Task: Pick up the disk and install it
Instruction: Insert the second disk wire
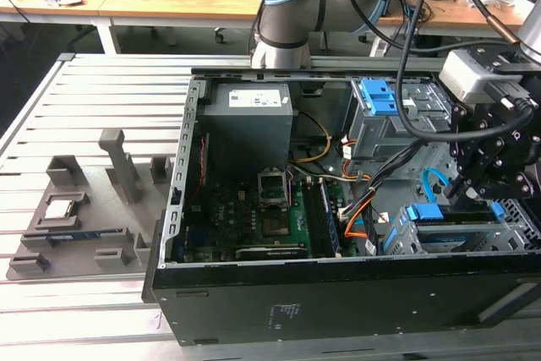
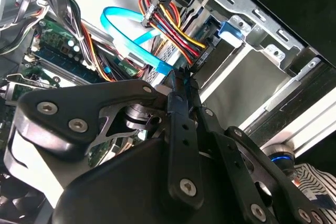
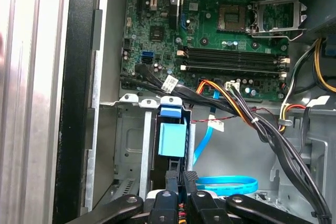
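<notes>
The gripper hangs inside the open computer case, its black fingers pressed together, holding nothing, just above the blue frame end of the disk. The disk sits in the metal drive cage at the case's front corner on the exterior view's right. Beyond it lie a light blue cable, bundled power wires and the green motherboard.
</notes>
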